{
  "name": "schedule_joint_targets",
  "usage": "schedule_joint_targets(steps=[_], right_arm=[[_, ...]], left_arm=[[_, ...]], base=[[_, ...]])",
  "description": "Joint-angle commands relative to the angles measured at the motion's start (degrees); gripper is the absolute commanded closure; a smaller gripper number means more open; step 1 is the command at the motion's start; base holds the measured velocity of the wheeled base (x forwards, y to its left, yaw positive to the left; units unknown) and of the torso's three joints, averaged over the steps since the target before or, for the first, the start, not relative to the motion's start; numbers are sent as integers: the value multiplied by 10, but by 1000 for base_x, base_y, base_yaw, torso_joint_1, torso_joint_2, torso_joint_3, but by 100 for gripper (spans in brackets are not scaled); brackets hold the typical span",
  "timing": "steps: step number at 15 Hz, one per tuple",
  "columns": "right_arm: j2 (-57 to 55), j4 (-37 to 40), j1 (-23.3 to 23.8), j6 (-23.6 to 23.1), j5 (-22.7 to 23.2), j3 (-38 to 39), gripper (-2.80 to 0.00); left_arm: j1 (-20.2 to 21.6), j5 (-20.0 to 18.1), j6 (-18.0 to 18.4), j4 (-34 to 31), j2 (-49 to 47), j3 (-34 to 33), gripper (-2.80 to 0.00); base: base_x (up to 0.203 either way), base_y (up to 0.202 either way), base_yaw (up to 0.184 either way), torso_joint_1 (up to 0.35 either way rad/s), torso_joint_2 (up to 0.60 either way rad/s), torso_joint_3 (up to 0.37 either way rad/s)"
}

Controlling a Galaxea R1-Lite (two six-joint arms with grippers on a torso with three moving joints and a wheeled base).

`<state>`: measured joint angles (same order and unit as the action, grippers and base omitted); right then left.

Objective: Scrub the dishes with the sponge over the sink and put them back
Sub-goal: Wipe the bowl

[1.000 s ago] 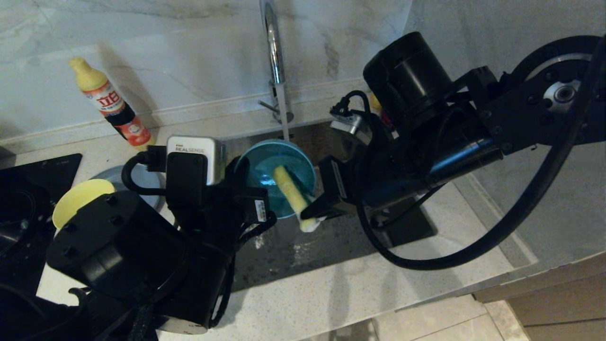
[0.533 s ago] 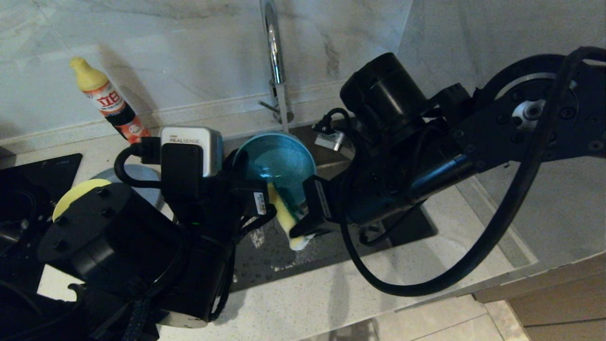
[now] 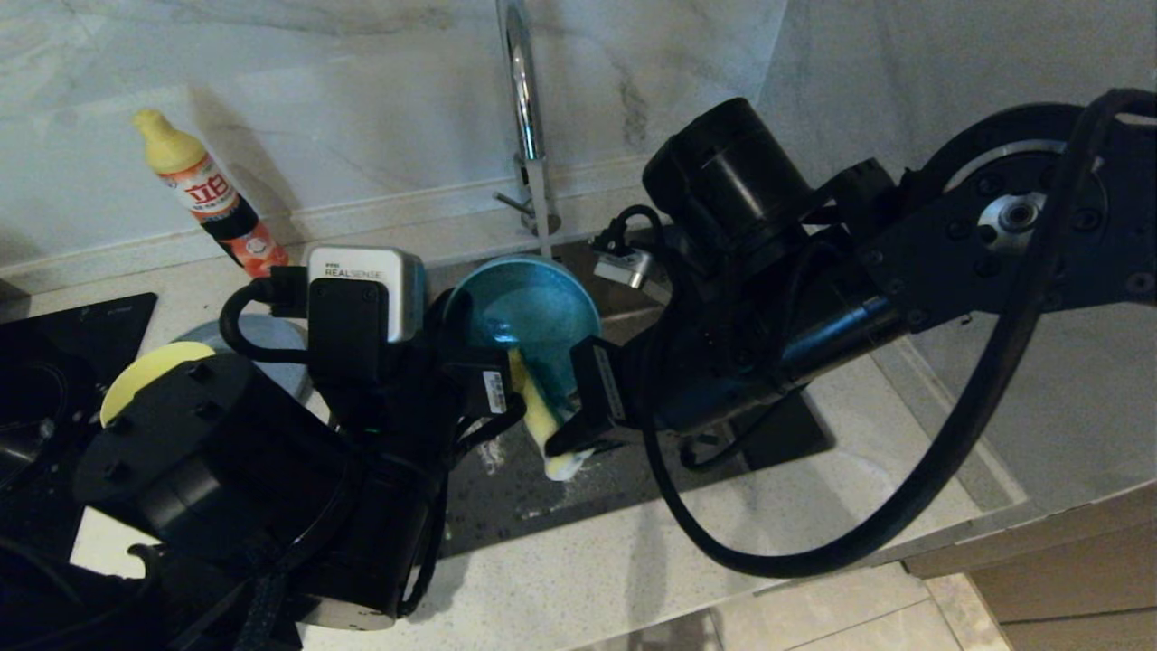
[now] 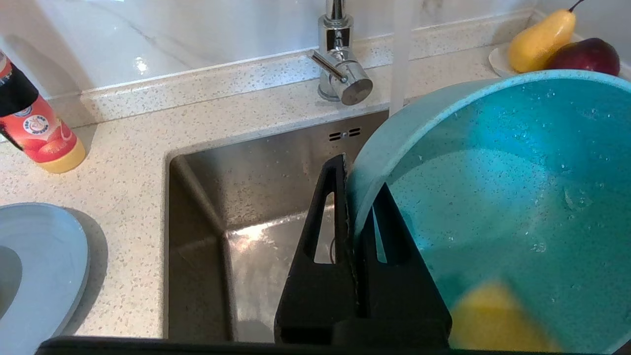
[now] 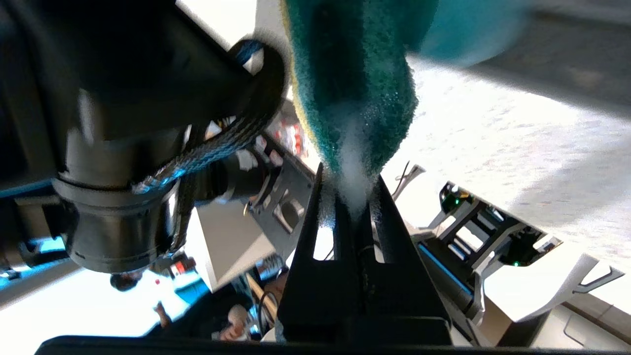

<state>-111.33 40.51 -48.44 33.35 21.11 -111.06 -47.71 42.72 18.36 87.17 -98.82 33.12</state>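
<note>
My left gripper (image 4: 360, 187) is shut on the rim of the teal-blue bowl (image 3: 533, 312), holding it tilted over the sink (image 3: 633, 461). The bowl's wet inside (image 4: 493, 197) faces the right arm. My right gripper (image 3: 565, 438) is shut on one end of the sponge (image 3: 538, 411), whose yellow foam lies against the bowl's lower rim. Foam clings to the sponge's green face (image 5: 352, 84) above the right gripper (image 5: 347, 185). The yellow bowl (image 3: 149, 371) rests on the grey-blue plate (image 3: 271, 334) on the left counter, partly hidden by my left arm.
Water runs from the chrome tap (image 4: 340, 74) behind the bowl. A detergent bottle (image 3: 212, 199) stands at the back left and a black hob (image 3: 54, 362) lies at the far left. A saucer with fruit (image 4: 542, 39) sits behind the sink on the right.
My right gripper has dragged the sponge down and to the left, from the middle of the teal bowl to its lower rim. The bowl has shifted slightly up and tilted more.
</note>
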Motion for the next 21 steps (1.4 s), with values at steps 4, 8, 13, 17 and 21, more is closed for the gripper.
schedule_joint_targets(steps=[4,8,13,17,21], right_arm=[[25,7,29,8,2,1,0],[29,6,44,13,2,1,0],[39,-16,52,18,2,-1,0],[37,-21,50,18,6,-1,0],[31,-38,48,17,6,-2,0]], left_arm=[[0,7,1,5,0,2,0],[0,7,1,5,7,-2,0],[-1,7,1,5,4,-12,0],[-1,6,0,5,0,-25,0],[-4,6,2,5,-1,-29,0]], base=[[0,0,0,0,0,0],[0,0,0,0,0,0],[0,0,0,0,0,0],[0,0,0,0,0,0],[0,0,0,0,0,0]])
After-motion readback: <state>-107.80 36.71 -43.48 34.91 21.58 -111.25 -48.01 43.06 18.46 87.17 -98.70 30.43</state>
